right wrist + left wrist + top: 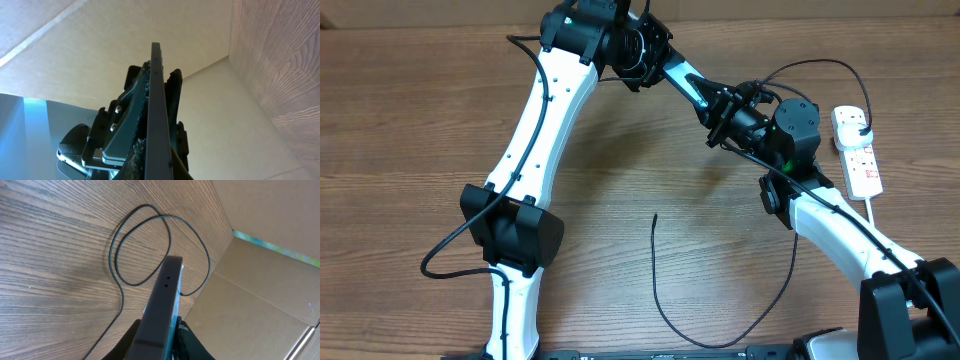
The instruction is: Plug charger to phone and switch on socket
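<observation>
— What's the surface like, starting at the left?

— A wood-grain table (410, 110), matte, brown with fine streaks. The charger (654, 270) lies on it near the middle. It is a thin, glossy black cable whose free tip points away from the arms' bases. From there it sweeps round in a wide curve towards the right arm.

— And the left gripper (160, 336)?

— It is clamped on the phone (164, 297). The left wrist view shows the phone edge-on as a slim, dark, smooth slab with rounded corners. It rises from between the fingers, with more black cable looped on the wood behind it. A plain cardboard wall (260, 285) stands at the table's edge.

— Where is the phone, then?

— In the air above the table's far middle part, between the two grippers. From overhead they meet there, and the phone itself is hard to make out.

— The right gripper (157, 97)?

— Its ridged fingers (140, 97) press on both faces of the same thin edge, so it grips the phone too.

— Furthest right?

— The socket (861, 152), a long white plastic strip with small red marks. It lies flat, well apart from the phone, with a white plug at its far end.
</observation>
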Controlling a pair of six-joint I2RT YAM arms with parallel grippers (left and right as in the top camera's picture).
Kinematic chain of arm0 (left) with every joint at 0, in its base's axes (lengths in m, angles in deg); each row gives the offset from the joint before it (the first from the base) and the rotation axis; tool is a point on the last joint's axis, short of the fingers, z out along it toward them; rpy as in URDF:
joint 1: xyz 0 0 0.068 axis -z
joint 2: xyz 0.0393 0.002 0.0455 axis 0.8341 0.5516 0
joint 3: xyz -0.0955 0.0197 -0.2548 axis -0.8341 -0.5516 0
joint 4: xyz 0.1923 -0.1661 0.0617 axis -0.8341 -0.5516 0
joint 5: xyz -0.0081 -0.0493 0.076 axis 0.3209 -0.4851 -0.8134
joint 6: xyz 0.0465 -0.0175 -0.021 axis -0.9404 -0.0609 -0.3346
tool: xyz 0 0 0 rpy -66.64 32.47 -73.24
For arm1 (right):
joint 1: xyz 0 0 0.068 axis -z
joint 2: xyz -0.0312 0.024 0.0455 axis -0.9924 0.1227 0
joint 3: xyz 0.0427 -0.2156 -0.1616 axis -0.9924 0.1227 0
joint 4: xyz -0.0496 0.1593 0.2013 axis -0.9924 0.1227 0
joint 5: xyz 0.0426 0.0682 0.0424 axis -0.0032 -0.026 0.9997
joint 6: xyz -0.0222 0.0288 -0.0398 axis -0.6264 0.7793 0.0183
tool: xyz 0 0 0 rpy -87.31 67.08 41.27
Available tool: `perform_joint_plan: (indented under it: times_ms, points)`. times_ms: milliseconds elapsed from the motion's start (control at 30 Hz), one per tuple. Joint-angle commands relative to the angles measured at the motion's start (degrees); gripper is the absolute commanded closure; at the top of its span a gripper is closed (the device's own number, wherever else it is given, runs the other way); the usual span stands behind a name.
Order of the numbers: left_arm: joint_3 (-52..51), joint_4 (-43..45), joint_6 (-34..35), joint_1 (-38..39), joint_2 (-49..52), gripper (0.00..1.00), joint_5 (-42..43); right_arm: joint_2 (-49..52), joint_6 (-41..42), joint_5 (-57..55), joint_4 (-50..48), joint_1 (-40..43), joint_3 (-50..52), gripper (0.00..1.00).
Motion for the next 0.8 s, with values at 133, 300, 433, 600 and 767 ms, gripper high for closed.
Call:
perform_joint_plan:
  times_ms: [133,300,433,600,767]
  points:
    - [0.6,0.0,2.0,0.6,-0.6,0.78,-1.0,-0.6,7.9,-0.1,-1.9,-0.4,-1.4,0.96]
    - [0.6,4.0,-1.0,0.6,-0.6,0.76,-0.7,-0.6,7.9,-1.2,-2.5,-0.4,-1.4,0.96]
    - [0.6,4.4,-1.3,0.6,-0.6,0.74,-0.6,-0.6,7.9,-2.1,-4.2,-0.4,-1.4,0.96]
    - [0.5,5.2,-2.1,0.6,-0.5,0.74,-0.3,-0.6,7.9,-2.4,-4.8,-0.4,-1.4,0.96]
    - [0.5,6.3,-3.2,0.6,-0.5,0.73,1.8,-0.6,7.9,-2.7,-4.6,-0.4,-1.4,0.96]
